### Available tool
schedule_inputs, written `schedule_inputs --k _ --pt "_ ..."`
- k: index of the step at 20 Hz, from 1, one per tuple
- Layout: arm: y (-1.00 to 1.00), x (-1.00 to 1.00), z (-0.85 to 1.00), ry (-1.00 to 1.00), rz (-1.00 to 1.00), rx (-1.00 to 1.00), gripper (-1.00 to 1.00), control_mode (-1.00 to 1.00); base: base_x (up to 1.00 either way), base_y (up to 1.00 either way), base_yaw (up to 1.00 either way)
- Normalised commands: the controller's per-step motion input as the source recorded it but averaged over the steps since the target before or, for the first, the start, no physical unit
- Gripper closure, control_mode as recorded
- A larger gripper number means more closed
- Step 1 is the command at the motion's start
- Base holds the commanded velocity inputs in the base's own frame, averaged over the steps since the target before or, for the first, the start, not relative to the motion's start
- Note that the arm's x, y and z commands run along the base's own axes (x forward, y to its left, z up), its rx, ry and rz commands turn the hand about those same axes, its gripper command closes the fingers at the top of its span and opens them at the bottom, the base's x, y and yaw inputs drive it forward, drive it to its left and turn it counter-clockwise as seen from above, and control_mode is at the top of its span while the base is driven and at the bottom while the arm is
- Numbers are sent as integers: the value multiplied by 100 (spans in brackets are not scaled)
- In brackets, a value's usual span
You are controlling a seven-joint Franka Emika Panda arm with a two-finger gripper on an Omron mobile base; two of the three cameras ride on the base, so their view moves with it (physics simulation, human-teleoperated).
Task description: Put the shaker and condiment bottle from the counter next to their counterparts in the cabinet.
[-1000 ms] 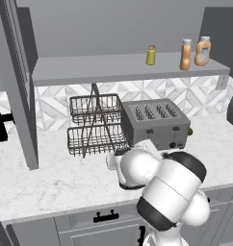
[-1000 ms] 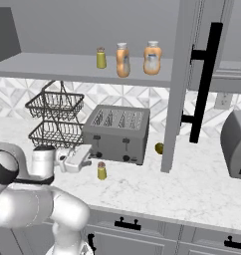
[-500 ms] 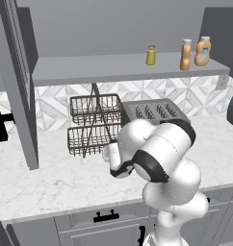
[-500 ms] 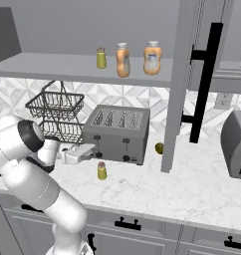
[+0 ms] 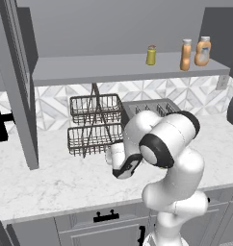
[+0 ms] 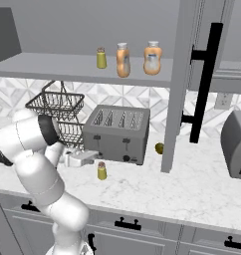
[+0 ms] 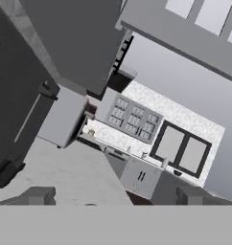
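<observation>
The olive-yellow shaker stands on the marble counter in front of the toaster. My gripper hangs just above and left of it, close to the toaster's front. In the hand view its fingertips stand wide apart, open, with nothing between them. On the cabinet shelf the straight orange condiment bottle stands beside the pear-shaped orange bottle. The twin shaker stands to their left. In the left base view my forearm hides the counter shaker.
A grey toaster sits mid-counter, with a two-tier wire basket to its left. The tall cabinet door reaches down to the counter right of the toaster, a small olive object at its foot. A grey appliance stands far right.
My arm has risen from a low crouch at the counter's front to a tall bent pose. The hand has stayed by the toaster. The shaker and bottles have not moved.
</observation>
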Motion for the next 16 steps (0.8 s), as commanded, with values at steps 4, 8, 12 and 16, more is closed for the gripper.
schedule_inputs --k 4,8,12,16 --pt "-12 -14 -37 -5 0 0 -100 -100 0 0 0" --pt "-36 -19 -45 -29 0 7 -100 -100 0 0 0" --pt "-27 -5 -25 -23 0 6 -100 -100 0 0 0" --pt "-5 0 -23 -22 0 0 -100 -100 0 0 0"
